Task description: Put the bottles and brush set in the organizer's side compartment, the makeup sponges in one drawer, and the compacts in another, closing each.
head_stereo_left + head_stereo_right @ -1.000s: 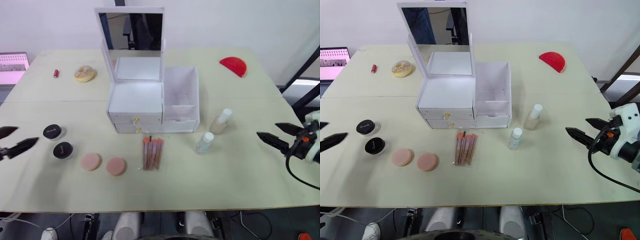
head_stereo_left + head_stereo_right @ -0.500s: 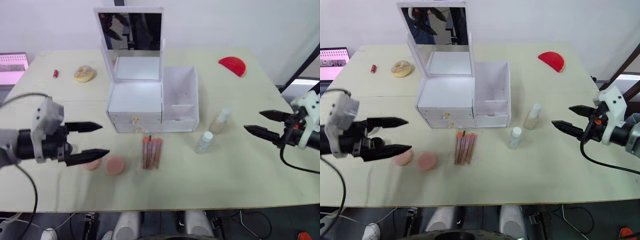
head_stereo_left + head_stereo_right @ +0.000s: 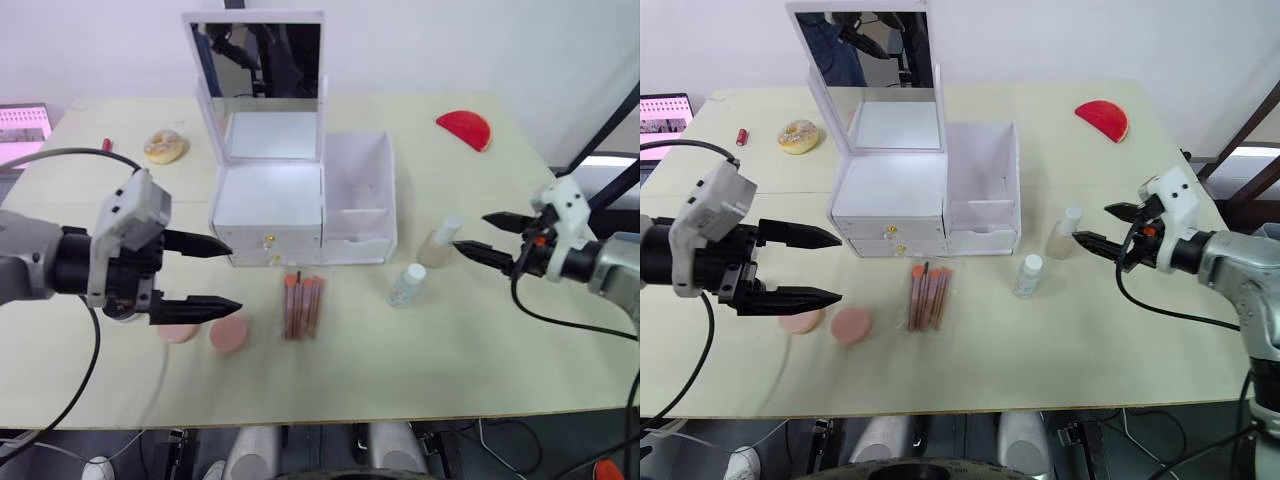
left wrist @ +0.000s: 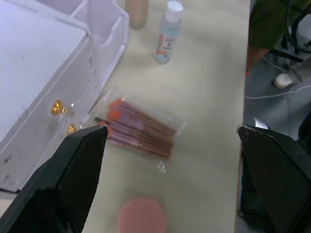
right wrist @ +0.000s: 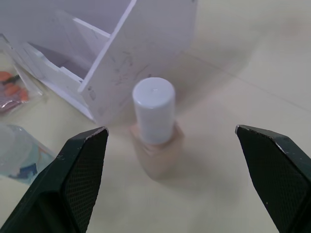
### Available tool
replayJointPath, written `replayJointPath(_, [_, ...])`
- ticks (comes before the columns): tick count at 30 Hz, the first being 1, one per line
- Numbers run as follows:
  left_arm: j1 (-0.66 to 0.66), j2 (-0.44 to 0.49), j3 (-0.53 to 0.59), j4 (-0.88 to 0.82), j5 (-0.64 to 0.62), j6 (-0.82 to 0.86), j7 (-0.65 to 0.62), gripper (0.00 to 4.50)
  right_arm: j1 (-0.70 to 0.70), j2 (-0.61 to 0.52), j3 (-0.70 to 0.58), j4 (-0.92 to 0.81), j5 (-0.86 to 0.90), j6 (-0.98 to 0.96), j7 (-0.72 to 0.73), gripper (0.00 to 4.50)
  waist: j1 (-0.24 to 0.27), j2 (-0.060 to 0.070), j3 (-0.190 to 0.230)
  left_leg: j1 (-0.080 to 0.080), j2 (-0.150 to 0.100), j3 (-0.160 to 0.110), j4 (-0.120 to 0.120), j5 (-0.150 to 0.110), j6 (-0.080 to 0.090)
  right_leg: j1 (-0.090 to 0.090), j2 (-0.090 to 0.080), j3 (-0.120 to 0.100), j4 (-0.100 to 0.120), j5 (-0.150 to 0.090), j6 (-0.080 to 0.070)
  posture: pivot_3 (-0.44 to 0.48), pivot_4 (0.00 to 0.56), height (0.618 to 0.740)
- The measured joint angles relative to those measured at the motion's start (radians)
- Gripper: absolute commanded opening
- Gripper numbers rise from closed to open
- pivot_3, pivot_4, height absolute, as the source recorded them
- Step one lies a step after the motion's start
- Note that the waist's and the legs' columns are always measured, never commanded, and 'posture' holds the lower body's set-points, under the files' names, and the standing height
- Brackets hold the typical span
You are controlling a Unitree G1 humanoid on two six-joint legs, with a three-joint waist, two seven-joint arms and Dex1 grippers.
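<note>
Right end effector (image 3: 1095, 226): held released, fingers spread wide, nothing grasped; it is aimed at the beige bottle (image 5: 156, 132), which is framed between the fingers in the right wrist view.
Left end effector (image 3: 222, 276): likewise released and empty, poised above the surface (image 3: 450, 340) in front of the organizer's drawers (image 3: 268, 247), near the makeup sponges (image 3: 228, 335).
Beige bottle: stood upright, white cap on, just beside the outer wall of the side compartment (image 3: 358, 180).
Clear bottle (image 3: 408, 284): stood upright nearer the front edge, close to the beige one.
Brush set (image 3: 303, 305): laid flat in its clear wrapper in front of the organizer (image 3: 270, 195), between the sponges and the clear bottle.
Compacts: largely hidden behind the left arm; their exact place cannot be told.
Organizer: mirror lid raised, both drawers shut, side compartment empty.
Step in hand: the first bottle is judged to be approached by the right arm; nothing has yet been stowed.
Next move: the fingers are to be brought around the beige bottle's body and closed squarely, since the bottle is tall and easily tipped against the compartment wall.
Other items: a doughnut (image 3: 165, 147), a small red tube (image 3: 741, 136) and a red half-round piece (image 3: 465, 130) are left at the far side.
</note>
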Motion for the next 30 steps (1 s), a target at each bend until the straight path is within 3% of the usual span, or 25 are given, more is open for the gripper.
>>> replayJointPath(16, [-0.037,-0.012,-0.015,-0.02,-0.033,0.009,0.061,4.5,-0.086,0.099,0.092,0.07,-0.041,-0.041,-0.024,4.44,0.001,-0.001,0.001,0.0,0.0,0.0,0.0,0.0,0.0,0.0,0.0,0.0,0.0,0.003,-0.003,0.0,0.15,0.739])
replayJointPath(19, [-0.037,-0.012,-0.015,-0.028,-0.042,0.011,0.067,4.5,-0.097,0.099,0.09,0.073,-0.04,-0.044,-0.025,3.72,0.0,-0.001,0.001,0.0,0.0,0.0,0.0,0.0,0.0,0.0,0.0,0.0,0.0,0.003,-0.003,0.0,0.15,0.739])
replayJointPath(25, [-0.029,-0.011,-0.014,-0.036,-0.049,0.01,0.074,4.5,-0.098,0.099,0.081,0.073,-0.037,-0.043,-0.027,0.86,-0.001,-0.001,0.001,0.0,0.0,0.0,0.0,0.0,0.0,0.0,0.0,0.0,0.0,0.003,-0.003,0.0,0.15,0.739])
replayJointPath(30, [-0.028,-0.011,-0.014,-0.036,-0.049,0.01,0.073,4.5,-0.098,0.099,0.081,0.073,-0.037,-0.043,-0.027,0.78,0.0,-0.001,0.001,0.0,0.0,0.0,0.0,0.0,0.0,0.0,0.0,0.0,0.0,0.003,-0.003,0.0,0.15,0.739])
